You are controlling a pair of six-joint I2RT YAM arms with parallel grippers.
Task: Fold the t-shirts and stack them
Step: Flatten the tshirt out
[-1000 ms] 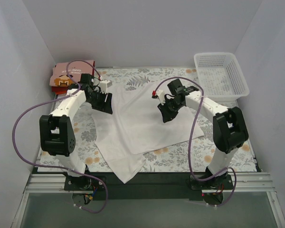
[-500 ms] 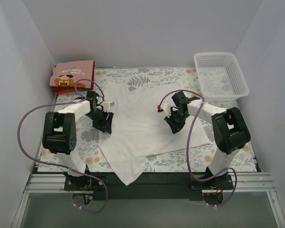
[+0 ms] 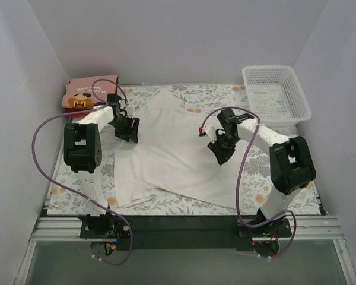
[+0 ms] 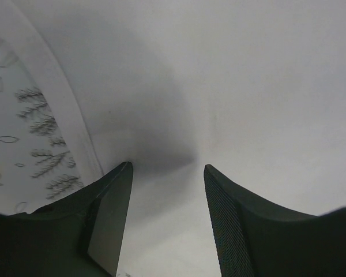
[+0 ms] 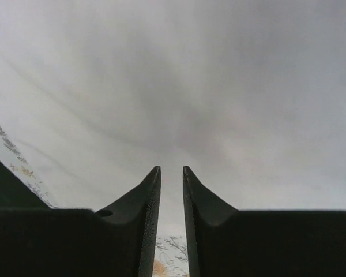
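White t-shirt (image 3: 166, 155) spread flat; folded t-shirts (image 3: 90, 93) far-left corner

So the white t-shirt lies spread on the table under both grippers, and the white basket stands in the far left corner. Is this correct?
Not quite. The white basket stands in the far right corner, as the top external view shows. The white t-shirt does lie spread on the table, under the left gripper and the right gripper.

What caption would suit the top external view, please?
Left gripper and right gripper over the spread white t-shirt; folded shirts far left.
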